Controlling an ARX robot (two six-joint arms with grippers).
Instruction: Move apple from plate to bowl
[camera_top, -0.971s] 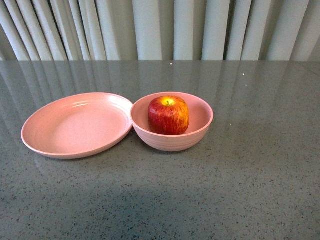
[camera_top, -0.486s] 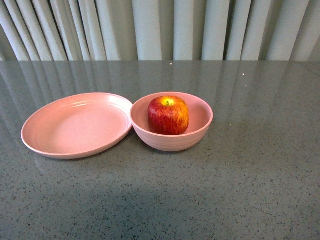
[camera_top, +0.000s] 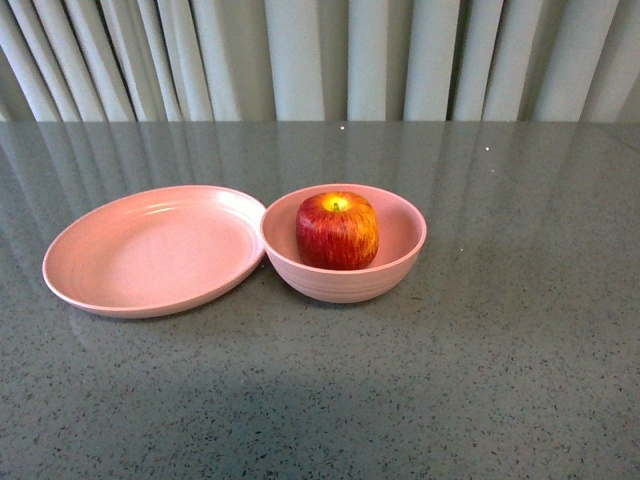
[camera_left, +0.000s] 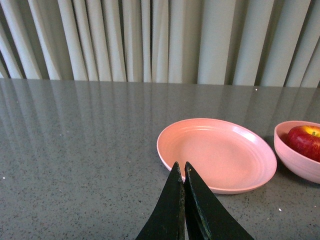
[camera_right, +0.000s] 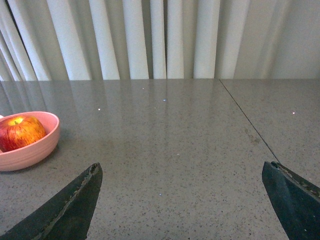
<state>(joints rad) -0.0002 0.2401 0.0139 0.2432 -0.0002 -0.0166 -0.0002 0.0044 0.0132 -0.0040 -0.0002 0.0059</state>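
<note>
The red, yellow-topped apple (camera_top: 337, 230) sits upright inside the deep pink bowl (camera_top: 400, 270) at the table's middle. The shallow pink plate (camera_top: 150, 250) lies empty just left of the bowl, its rim touching it. Neither gripper shows in the front view. In the left wrist view my left gripper (camera_left: 180, 166) is shut and empty, held back from the plate (camera_left: 215, 152), with the bowl (camera_left: 295, 162) and apple (camera_left: 305, 141) at the frame's edge. In the right wrist view my right gripper (camera_right: 182, 169) is open wide and empty, well away from the bowl (camera_right: 30, 150) and apple (camera_right: 21, 131).
The things rest on a grey speckled tabletop (camera_top: 480, 380). Pale pleated curtains (camera_top: 320, 60) hang behind the far edge. A thin seam (camera_right: 247, 122) runs across the tabletop in the right wrist view.
</note>
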